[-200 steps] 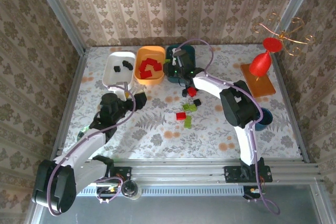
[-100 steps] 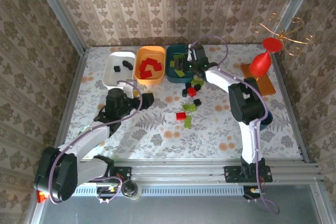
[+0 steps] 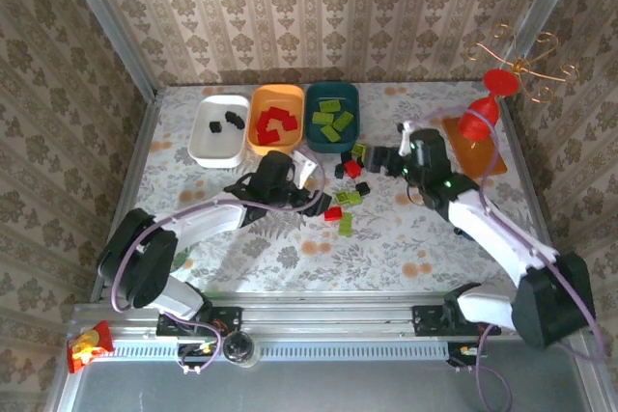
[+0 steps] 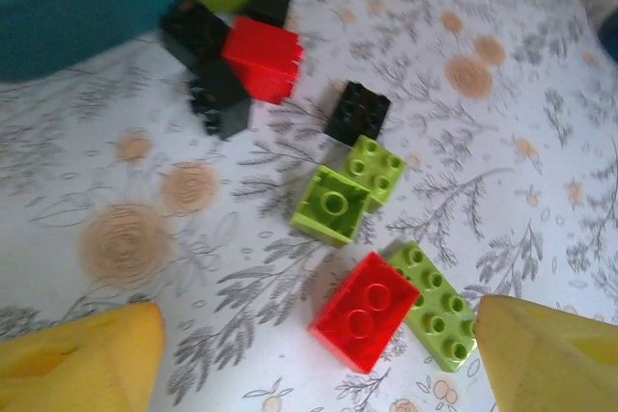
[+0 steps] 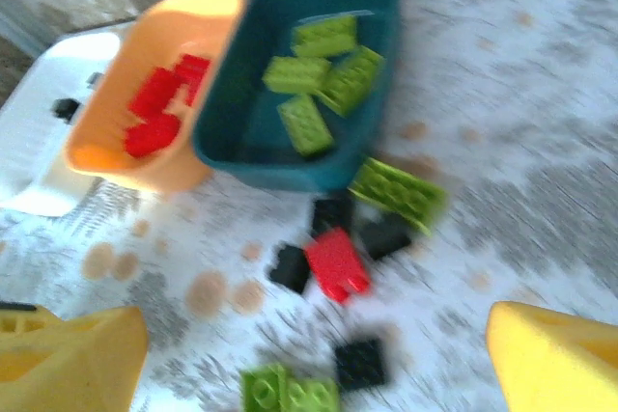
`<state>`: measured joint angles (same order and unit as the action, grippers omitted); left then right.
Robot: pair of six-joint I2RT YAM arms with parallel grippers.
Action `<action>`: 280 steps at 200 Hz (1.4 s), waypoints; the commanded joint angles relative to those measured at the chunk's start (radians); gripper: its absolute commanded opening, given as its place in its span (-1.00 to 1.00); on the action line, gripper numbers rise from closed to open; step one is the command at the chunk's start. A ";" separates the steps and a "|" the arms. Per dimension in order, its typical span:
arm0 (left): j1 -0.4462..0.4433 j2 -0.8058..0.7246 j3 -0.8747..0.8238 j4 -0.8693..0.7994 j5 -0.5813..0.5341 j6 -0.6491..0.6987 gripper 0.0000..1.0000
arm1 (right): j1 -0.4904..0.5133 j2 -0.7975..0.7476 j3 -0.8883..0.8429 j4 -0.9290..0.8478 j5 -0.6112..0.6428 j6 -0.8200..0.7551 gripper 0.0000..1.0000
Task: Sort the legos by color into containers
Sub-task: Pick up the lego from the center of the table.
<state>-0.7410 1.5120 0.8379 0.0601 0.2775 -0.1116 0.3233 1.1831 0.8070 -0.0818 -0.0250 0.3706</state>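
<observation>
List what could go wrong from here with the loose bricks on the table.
1. The open left end effector frames a red brick that touches a lime brick; closing may catch both.
2. The red cube sits packed among black bricks beside the teal tray; picking one could scatter the rest.
3. The right end effector hangs near the same bricks; the two could collide.
</observation>
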 commanded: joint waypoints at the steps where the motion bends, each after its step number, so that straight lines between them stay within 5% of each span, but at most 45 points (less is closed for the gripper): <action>1: -0.037 0.051 0.050 -0.144 0.011 0.155 0.70 | -0.024 -0.109 -0.089 -0.057 0.065 -0.002 0.90; 73: -0.067 0.218 0.129 -0.249 0.017 0.323 0.62 | -0.050 -0.183 -0.178 -0.032 0.050 0.001 0.94; 189: -0.116 0.367 0.215 -0.160 0.035 0.328 -0.04 | -0.061 -0.154 -0.189 -0.027 0.042 -0.010 0.95; 238: -0.113 0.294 0.146 -0.103 0.016 0.306 -0.43 | -0.061 -0.129 -0.185 -0.022 0.034 -0.007 0.95; 280: -0.039 0.083 -0.007 -0.061 0.004 0.251 -0.61 | -0.061 -0.129 -0.182 -0.024 0.034 -0.006 0.95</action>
<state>-0.8322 1.7367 0.9016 -0.0383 0.2813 0.1913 0.2680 1.0531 0.6323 -0.1158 0.0154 0.3695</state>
